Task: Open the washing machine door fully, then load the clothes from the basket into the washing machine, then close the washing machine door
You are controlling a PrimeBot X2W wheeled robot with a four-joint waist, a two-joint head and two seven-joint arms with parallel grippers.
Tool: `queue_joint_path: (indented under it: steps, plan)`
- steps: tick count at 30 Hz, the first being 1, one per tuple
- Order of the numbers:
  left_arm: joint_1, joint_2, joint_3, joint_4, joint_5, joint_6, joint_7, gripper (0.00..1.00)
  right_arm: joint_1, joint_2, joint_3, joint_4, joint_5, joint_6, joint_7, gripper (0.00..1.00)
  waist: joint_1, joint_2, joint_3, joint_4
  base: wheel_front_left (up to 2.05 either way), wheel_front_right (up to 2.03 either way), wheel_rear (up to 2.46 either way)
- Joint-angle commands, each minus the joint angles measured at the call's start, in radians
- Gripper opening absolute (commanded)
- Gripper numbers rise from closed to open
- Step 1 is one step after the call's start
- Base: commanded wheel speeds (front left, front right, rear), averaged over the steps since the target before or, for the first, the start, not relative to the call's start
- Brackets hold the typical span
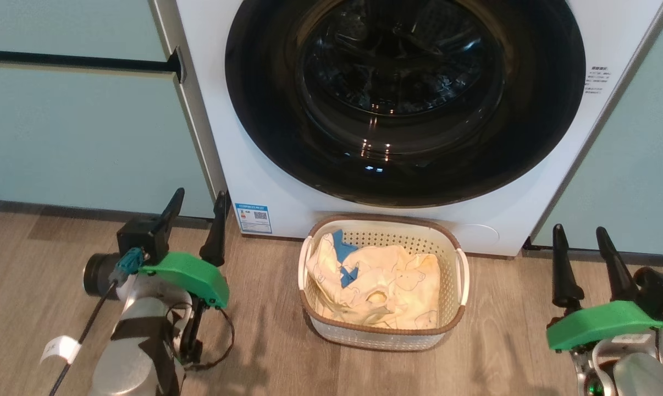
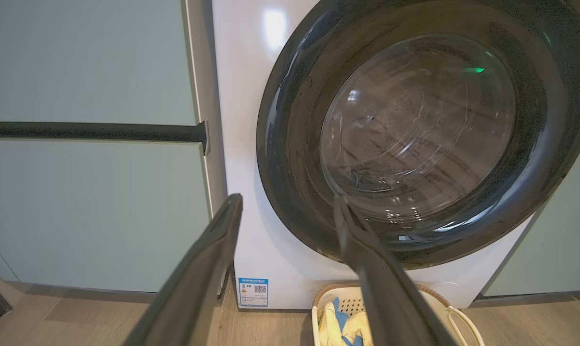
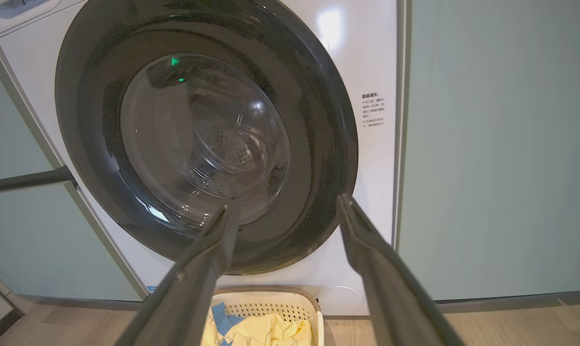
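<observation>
Looking down from the head: the left hand [image 1: 199, 193] sits at lower left and the right hand [image 1: 579, 229] at lower right. Both are low over the wood-grain floor [image 1: 34, 286], with fingers pointing toward the washing machine [image 1: 210, 82]. Each hand's two long, dark, tapered fingers stand spread with nothing between them. The washing machine door [image 1: 265, 121] is shut, a glossy black round ring flush on the white front with clear bulged glass at its centre. The basket [image 1: 375, 336] stands on the floor just before the washer, between the hands and apart from both. It is cream perforated plastic with a brown rim and white handles. The clothes [image 1: 389, 286] lie crumpled inside it, soft pale yellow with faint bear outlines and a blue part.

Left wrist view: fingers spread, pointing at the door's lower left, apart from it. Smooth pale green cabinet doors [image 2: 88, 216] stand to the side, and a blue sticker [image 2: 253, 291] sits on the washer's lower front.

Right wrist view: fingers spread, pointing at the door's lower part. The perforated steel drum [image 3: 227, 144] shows through the glass.
</observation>
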Motion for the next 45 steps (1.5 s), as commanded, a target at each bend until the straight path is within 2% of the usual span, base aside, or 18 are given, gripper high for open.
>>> queue_joint_path:
  steps: [1,28,45]
  plan:
    - [-0.052,0.020,0.032,-0.026,0.003,0.001,-0.006,1.00,-0.059,-0.016,0.022,-0.028,0.001,0.000,-0.010,1.00,0.0000,0.0000,0.000,-0.001,0.00,0.00,0.00]
    - [-0.061,0.020,0.030,0.001,0.027,0.006,-0.006,1.00,-0.062,-0.016,0.020,-0.021,-0.006,0.000,-0.010,1.00,0.0000,0.0000,0.003,-0.003,0.00,0.05,-0.06]
    - [-0.061,0.021,0.024,0.009,0.027,0.000,-0.006,1.00,-0.064,-0.016,0.020,-0.009,-0.004,0.000,-0.010,1.00,0.0000,0.0000,0.005,-0.009,0.55,1.30,-1.85]
